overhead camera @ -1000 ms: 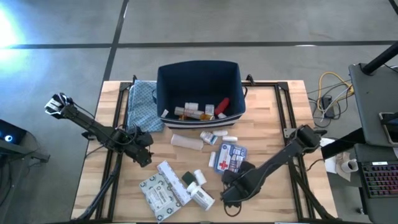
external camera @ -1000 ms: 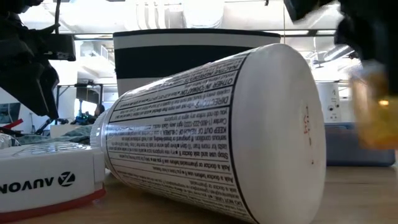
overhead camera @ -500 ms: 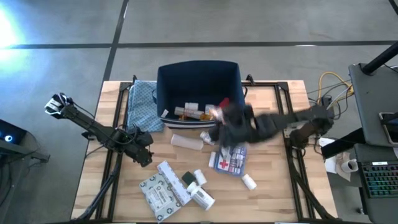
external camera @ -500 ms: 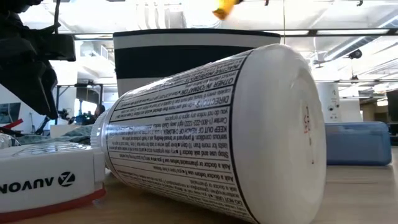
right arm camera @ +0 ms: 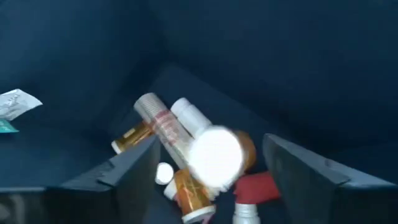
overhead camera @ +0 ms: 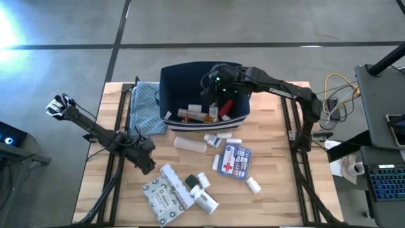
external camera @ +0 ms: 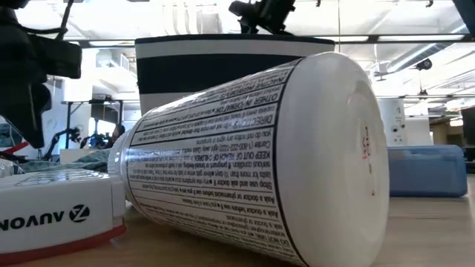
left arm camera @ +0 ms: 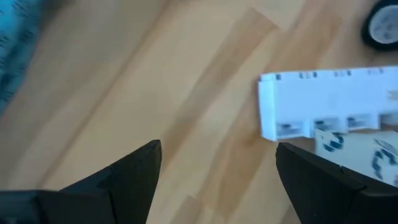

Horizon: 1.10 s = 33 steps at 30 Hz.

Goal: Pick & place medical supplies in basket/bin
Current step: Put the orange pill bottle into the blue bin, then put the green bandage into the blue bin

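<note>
The dark navy bin (overhead camera: pixel 169 95) stands at the table's far middle, with pill bottles (overhead camera: pixel 197 114) and a red bottle (overhead camera: pixel 226 106) lying on its floor. My right gripper (overhead camera: pixel 218 87) hangs open over the bin's inside. In the right wrist view, an amber bottle with a white cap (right arm camera: pixel 214 155) shows blurred between the fingers of my right gripper (right arm camera: pixel 210 142), apart from both. My left gripper (left arm camera: pixel 217 149) stands open over bare wood beside a white box (left arm camera: pixel 323 106), at the near left (overhead camera: pixel 144 162). A first-aid box (overhead camera: pixel 235 160), printed packets (overhead camera: pixel 161 197) and white bottles (overhead camera: pixel 204 190) lie on the table.
A blue patterned cloth (overhead camera: pixel 144 107) lies left of the bin. A white tube (overhead camera: pixel 190 144) and small items (overhead camera: pixel 215 138) lie just in front of the bin, a small white bottle (overhead camera: pixel 253 185) near right. A big white bottle (external camera: pixel 252 163) lies before the low camera.
My right gripper has swung from the table's near right, up and toward the far edge, to above the bin, carrying the amber bottle; the bottle now shows free between its fingers. My left gripper has rolled a little in place.
</note>
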### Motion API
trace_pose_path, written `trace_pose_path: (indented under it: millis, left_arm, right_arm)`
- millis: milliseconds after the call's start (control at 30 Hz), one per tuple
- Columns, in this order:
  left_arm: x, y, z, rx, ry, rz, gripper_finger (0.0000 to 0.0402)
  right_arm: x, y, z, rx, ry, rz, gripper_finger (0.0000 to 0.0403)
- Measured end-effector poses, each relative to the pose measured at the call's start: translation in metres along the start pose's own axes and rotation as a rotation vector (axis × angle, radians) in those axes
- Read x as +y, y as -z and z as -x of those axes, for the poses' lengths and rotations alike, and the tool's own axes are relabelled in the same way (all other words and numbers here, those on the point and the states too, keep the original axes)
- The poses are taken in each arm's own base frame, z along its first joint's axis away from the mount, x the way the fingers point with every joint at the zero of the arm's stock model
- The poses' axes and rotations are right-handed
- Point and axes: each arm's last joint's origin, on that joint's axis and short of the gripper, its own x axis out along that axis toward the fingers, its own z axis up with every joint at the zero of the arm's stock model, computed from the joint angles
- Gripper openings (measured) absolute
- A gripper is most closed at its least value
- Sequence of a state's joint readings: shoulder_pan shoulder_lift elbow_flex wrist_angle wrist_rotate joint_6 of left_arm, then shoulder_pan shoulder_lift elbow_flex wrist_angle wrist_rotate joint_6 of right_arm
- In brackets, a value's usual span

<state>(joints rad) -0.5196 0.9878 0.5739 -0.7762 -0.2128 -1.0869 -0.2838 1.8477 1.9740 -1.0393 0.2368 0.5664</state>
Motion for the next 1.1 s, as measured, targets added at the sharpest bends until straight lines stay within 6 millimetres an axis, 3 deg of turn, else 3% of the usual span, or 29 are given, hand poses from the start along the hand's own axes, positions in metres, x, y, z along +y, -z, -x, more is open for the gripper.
trace_pose_path:
  millis: [133,267,500,633,833,1100]
  left_arm:
    - [-0.006,0.004,0.004,0.048,0.048,-0.022,0.0295]
    - [-0.012,0.007,0.009,0.107,0.103,-0.003,0.0295]
    - [-0.015,0.021,0.010,0.222,0.117,0.155,0.0295]
    - [-0.015,0.030,0.009,0.277,0.104,0.244,0.0295]
    - [-0.027,0.040,0.021,0.312,0.144,0.325,0.0295]
    - [-0.047,0.057,0.035,0.348,0.132,0.645,0.0295]
  right_arm:
    - [0.012,0.003,-0.001,-0.032,-0.014,0.089,0.0334]
    - [0.026,0.009,0.015,-0.078,0.007,0.169,0.0364]
    - [0.054,0.026,0.049,-0.121,-0.087,0.263,0.0368]
    - [0.065,0.037,0.059,-0.094,-0.119,0.210,0.0368]
    - [0.070,0.049,0.060,-0.014,-0.142,0.152,0.0368]
    - [0.073,0.065,0.044,0.134,-0.237,0.189,0.0368]
